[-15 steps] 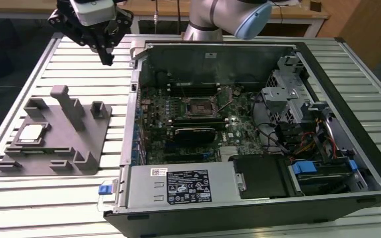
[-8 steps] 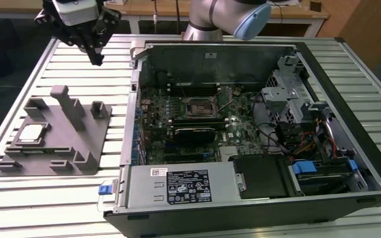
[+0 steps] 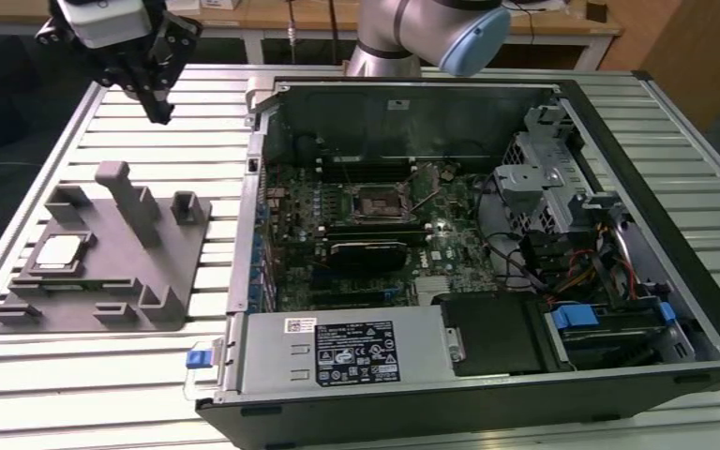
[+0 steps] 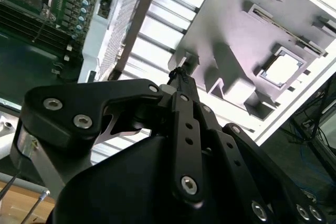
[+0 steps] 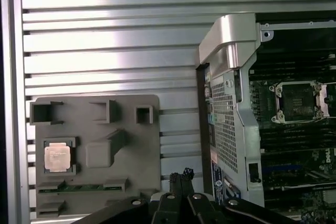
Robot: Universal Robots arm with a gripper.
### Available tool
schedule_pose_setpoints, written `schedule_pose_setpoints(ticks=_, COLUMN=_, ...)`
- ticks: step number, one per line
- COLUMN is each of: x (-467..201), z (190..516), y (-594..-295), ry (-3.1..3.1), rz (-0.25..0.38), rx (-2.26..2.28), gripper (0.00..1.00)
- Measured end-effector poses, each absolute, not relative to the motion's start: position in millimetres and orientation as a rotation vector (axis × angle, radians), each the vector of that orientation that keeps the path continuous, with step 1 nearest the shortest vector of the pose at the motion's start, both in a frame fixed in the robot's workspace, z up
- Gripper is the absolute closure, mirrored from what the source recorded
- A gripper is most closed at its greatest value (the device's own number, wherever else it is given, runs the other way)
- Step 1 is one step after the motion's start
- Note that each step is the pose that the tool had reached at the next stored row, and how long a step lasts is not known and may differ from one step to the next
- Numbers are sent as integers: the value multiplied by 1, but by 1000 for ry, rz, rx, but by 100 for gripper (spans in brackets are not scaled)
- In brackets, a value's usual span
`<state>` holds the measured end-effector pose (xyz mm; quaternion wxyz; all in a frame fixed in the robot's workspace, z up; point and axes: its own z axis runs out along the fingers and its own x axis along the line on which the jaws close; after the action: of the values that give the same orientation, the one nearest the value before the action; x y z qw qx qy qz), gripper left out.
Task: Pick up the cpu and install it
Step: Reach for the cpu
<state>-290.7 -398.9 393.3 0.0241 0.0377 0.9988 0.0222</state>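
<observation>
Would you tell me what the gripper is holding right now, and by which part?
Nothing is held: the gripper hangs empty above the table, and the cpu lies in the grey fixture.

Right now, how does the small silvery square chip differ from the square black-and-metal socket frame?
The small silvery-grey square cpu is solid and pale-topped; the square black-and-metal socket frame rings a dark middle. The cpu rests in the grey fixture; the socket frame sits on the green motherboard. Both lie flat, square.
</observation>
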Motion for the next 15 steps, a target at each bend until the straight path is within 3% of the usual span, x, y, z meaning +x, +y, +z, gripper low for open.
schedule_pose_setpoints(ticks=15, x=-331, z=393, y=-399, ry=3085, rz=69, rx=116, gripper=89)
